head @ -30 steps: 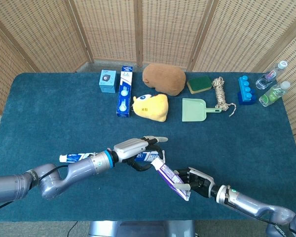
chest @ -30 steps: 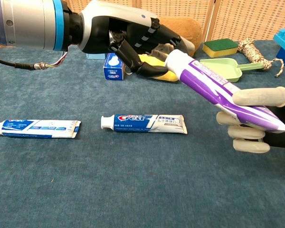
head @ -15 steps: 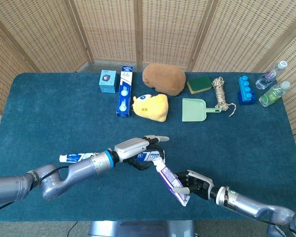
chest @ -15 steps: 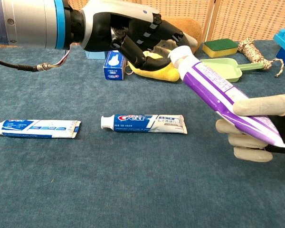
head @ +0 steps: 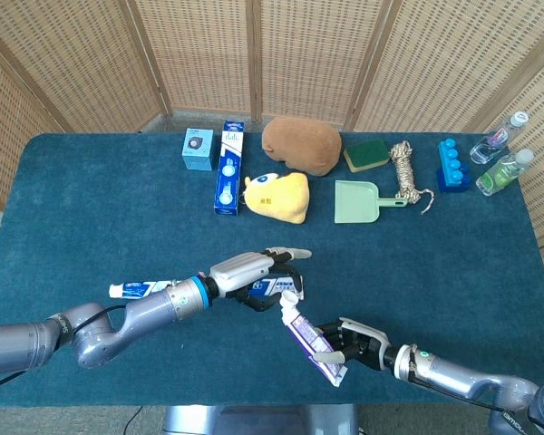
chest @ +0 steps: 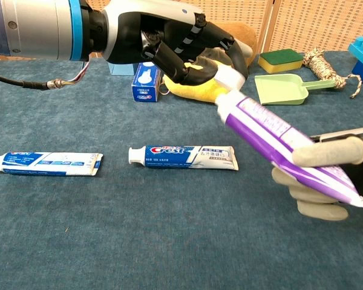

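- The far-left toothpaste tube [chest: 45,164] lies flat on the blue tabletop [head: 91,217], with its cap toward the left edge.
- The left hand [head: 254,272] hovers above the tabletop; in the chest view [chest: 169,45] its fingers [chest: 196,66] are curled inward and hold the cap of the purple tube.
- The Crest toothpaste tube [chest: 183,157] lies flat under the left hand, cap to the left, well apart from the far-left tube.
- The purple toothpaste tube [chest: 278,142] is lifted off the tabletop and tilted, its cap end pointing up and toward the left hand; in the head view [head: 306,340] it sits near the front edge of the tabletop.
- The right hand [head: 358,344] grips the flat lower end of the purple tube; its fingers [chest: 330,152] are clamped on the tube from above and below.
- At the back of the tabletop, from left to right, stand a small blue box [head: 198,149], a long light bulb box [head: 228,168], a yellow plush toy [head: 279,197], a brown plush toy [head: 301,145], a green dustpan [head: 358,201], a sponge [head: 367,153], a rope bundle [head: 403,169], a blue block [head: 450,165] and two bottles [head: 503,170].
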You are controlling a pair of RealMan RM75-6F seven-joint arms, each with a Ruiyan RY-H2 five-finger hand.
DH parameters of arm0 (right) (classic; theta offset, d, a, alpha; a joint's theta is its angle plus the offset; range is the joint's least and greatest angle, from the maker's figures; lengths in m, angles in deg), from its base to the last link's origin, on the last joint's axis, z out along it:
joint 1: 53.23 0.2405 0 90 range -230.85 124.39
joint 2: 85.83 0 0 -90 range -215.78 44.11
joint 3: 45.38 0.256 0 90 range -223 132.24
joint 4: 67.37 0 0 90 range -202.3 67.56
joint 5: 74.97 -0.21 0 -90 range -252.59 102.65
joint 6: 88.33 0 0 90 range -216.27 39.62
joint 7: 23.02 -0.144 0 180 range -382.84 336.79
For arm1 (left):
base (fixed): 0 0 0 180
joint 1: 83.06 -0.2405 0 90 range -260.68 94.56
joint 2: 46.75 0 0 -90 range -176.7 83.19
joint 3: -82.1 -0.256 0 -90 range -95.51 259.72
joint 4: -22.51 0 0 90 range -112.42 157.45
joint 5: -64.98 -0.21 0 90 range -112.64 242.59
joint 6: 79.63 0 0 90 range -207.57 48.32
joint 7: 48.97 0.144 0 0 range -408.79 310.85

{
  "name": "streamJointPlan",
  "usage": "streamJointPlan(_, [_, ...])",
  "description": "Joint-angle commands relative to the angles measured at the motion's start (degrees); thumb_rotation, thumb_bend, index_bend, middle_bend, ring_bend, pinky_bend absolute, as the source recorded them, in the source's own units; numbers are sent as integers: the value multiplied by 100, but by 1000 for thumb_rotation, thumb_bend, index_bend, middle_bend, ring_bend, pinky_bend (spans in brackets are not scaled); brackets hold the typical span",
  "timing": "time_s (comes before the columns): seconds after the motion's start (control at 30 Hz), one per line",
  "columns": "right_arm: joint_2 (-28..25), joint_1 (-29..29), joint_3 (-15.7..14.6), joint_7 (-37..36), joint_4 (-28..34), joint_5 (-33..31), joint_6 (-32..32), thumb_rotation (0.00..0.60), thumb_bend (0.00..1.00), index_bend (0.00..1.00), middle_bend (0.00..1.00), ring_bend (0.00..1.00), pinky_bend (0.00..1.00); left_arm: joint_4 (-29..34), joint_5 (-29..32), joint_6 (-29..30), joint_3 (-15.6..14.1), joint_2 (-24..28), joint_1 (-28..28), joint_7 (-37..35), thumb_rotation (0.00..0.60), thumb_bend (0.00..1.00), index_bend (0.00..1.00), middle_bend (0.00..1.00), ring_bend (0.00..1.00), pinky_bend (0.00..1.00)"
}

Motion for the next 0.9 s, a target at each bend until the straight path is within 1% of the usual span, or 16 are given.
streamJointPlan(0.03, [-12, 44, -14, 109, 52, -45, 63, 600, 527, 955, 735, 754, 732, 9, -3, -6, -3, 3, 0, -15, 600, 512, 342, 47, 0, 0])
streamJointPlan(0.53, [-26, 267, 51, 566, 257, -247, 354, 600, 526, 955, 735, 754, 732, 29, -80, -74, -66, -50, 2, -219, 600, 490, 313, 41, 0, 0])
streamJointPlan(0.73, [-54, 258, 73, 703, 260, -411, 418, 600, 526, 955, 734, 754, 732, 32, -35, 134, -19, 41, -114, -256, 600, 478, 215, 31, 0, 0])
streamJointPlan(0.9, [-105, 125, 75, 667, 148, -572, 325, 600, 526, 954, 734, 754, 731, 88, 75, 385, 3, 383, -333, -170, 600, 477, 179, 21, 0, 0])
